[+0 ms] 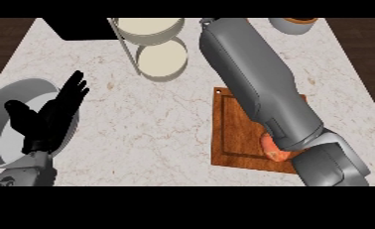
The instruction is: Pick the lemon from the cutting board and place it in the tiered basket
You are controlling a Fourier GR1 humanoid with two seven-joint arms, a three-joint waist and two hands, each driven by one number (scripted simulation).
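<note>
The lemon (pixel 274 148) shows as a small orange-yellow patch on the wooden cutting board (pixel 233 129), near the board's front right corner, mostly hidden under my right forearm (pixel 256 84). That grey forearm runs from the lower right up across the board to the picture's top. My right hand shows nowhere. The tiered basket stands at the back, with its upper round tier (pixel 150 28) and lower tier (pixel 162 60) both cream inside. My left hand (pixel 50 116) rests open at the left edge, fingers up.
A grey round plate (pixel 18 96) lies under and behind my left hand. A black box (pixel 77 28) sits at the back left, beside the basket. A pale bowl (pixel 293 25) stands at the back right. Marble counter (pixel 147 124) lies between plate and board.
</note>
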